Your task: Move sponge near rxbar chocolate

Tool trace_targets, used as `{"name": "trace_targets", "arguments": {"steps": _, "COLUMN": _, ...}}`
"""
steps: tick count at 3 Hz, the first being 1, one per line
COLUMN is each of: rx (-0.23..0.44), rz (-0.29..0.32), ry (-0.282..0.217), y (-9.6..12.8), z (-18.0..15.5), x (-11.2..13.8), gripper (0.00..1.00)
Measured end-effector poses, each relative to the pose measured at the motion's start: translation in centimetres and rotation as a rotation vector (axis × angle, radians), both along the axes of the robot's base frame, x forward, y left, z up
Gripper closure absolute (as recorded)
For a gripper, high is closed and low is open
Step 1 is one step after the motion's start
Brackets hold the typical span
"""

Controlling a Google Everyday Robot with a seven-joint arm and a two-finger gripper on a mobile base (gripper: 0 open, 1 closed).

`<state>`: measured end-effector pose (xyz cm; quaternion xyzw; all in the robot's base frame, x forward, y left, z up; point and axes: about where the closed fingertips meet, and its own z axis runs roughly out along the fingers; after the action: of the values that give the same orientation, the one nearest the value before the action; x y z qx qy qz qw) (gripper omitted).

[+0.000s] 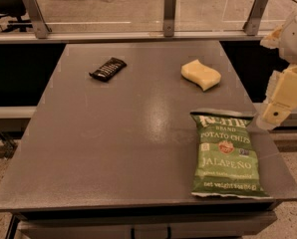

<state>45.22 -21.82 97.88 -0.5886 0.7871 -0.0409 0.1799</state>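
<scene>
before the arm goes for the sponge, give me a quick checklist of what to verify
1. Pale yellow wavy foam sponge lies free, nothing on it: ok.
2. Slim dark wrapped rxbar chocolate in view, far left: ok.
3. Nothing lies between them on the grey table: ok.
4. Green jalapeño chip bag apart from the sponge: ok.
5. End effector over the sponge: not ok, it hangs off the table's right edge by the bag.

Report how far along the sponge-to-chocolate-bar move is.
Done: nothing yet. The pale yellow wavy foam sponge lies right rear on the grey table, apart from the slim dark wrapped rxbar chocolate at left rear. In hand: nothing visible; the cream gripper hangs off the table's right edge, beside the green jalapeño chip bag. Left: reach the sponge, grasp it, carry it left and set it by the bar.
</scene>
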Motion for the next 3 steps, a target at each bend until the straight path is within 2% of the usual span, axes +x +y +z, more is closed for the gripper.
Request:
{"name": "trace_targets", "arguments": {"steps": 1, "rx": 0.041, "rz": -0.072, "ry": -0.055, "y": -0.6, "z": -0.6, "x": 5.3, "gripper": 0.0}}
{"name": "trace_targets", "arguments": {"steps": 2, "rx": 0.12, "rz": -0.142, "ry": -0.108, "y": -0.8, "z": -1.2, "x": 11.4, "gripper": 0.0}}
{"name": "trace_targets", "arguments": {"steps": 3, "rx": 0.234, "rz": -0.215, "ry": -0.136, "y": -0.2, "z": -3.0, "x": 16.3, "gripper": 0.0}}
